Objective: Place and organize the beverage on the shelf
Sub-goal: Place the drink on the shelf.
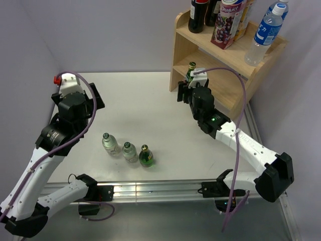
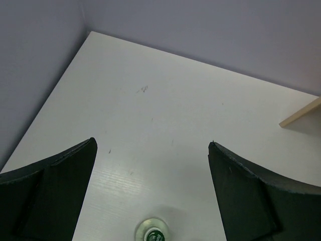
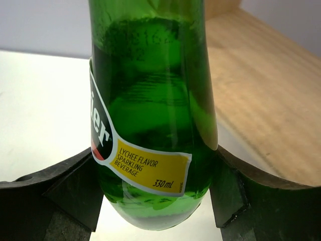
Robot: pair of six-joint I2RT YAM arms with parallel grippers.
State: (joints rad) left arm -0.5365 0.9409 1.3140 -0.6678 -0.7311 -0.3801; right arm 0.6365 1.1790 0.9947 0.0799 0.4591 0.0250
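Observation:
My right gripper (image 1: 189, 86) (image 3: 153, 186) is shut on a green glass bottle (image 1: 191, 72) (image 3: 155, 100) with a yellow lychee label, held upright at the front left corner of the wooden shelf (image 1: 183, 55) (image 3: 261, 75). The shelf's top tier holds two dark cola bottles (image 1: 198, 15), two juice cartons (image 1: 226, 22) and two water bottles (image 1: 263, 35). Three small bottles stand in a row on the table: two clear ones (image 1: 107, 143) (image 1: 129, 151) and a green one (image 1: 146, 156). My left gripper (image 1: 90, 100) (image 2: 150, 150) hangs open above the table; one clear bottle's cap (image 2: 153, 232) shows below it.
Purple walls close the table at the back and left. The shelf stands in the back right corner, and a corner of it (image 2: 301, 114) shows in the left wrist view. A metal rail (image 1: 150, 190) runs along the near edge between the arm bases.

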